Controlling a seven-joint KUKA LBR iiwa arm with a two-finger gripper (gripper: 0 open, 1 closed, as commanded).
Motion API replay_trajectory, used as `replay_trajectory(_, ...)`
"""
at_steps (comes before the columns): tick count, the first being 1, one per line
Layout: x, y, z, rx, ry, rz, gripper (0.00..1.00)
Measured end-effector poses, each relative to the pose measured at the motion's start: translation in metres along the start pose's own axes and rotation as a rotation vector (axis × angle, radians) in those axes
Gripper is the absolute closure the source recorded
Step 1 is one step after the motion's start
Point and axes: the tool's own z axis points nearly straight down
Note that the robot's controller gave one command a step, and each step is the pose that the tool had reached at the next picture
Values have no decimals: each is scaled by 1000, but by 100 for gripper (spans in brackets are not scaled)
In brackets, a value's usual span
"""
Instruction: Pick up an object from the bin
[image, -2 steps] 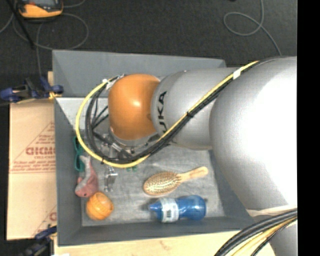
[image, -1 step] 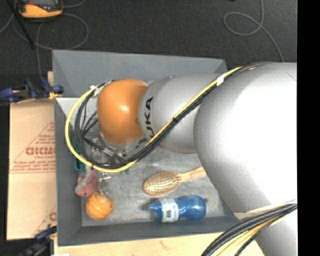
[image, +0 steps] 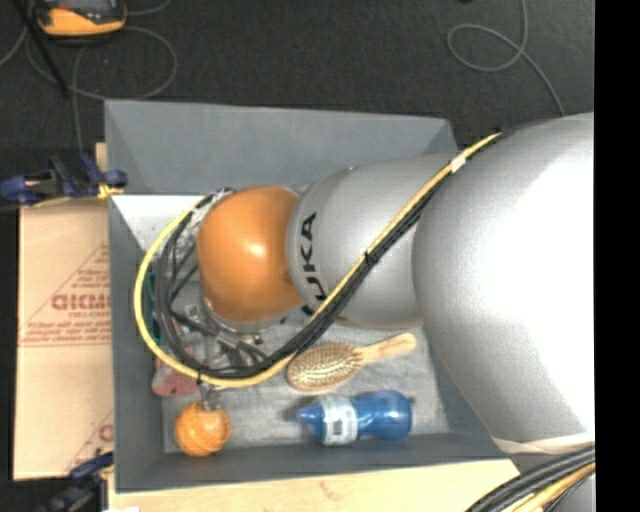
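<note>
Saw KUKA arm (image: 400, 250) in from right, across most of grey bin (image: 300, 130), wrist down over bin's left half. Noted orange cover (image: 248, 250) on wrist, w/ yellow + black cables (image: 160, 300) looped round its left side. Found gripper (image: 212, 352) just below cover, low over left-centre of bin floor, mostly hidden by cover + cables. Couldn't tell whether spread or pressed together, nor whether pinching anything. Spotted pinkish-red obj (image: 170, 382) nearest, just beside gripper at its lower left, partly under cables; shape unclear. Saw small orange ball (image: 202, 430) w/ dark seams just below that, near bin's bottom-left corner in view. Noted wooden hairbrush (image: 325, 366) to gripper's right, bristle head toward gripper, handle pointing up-right beside arm. Found blue bottle (image: 356, 418) w/ white label lying on its side along bottom wall, just below brush, apart from ball.
</note>
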Motion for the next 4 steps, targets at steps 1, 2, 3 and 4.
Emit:
replay_trajectory(1,-10,-4,46,-5,-27,-228,100)
replay_trajectory(2,-4,-4,52,-5,-3,-229,0)
replay_trajectory(3,-8,-3,47,-8,-20,-226,100)
replay_trajectory(4,-8,-2,47,-8,-20,-225,100)
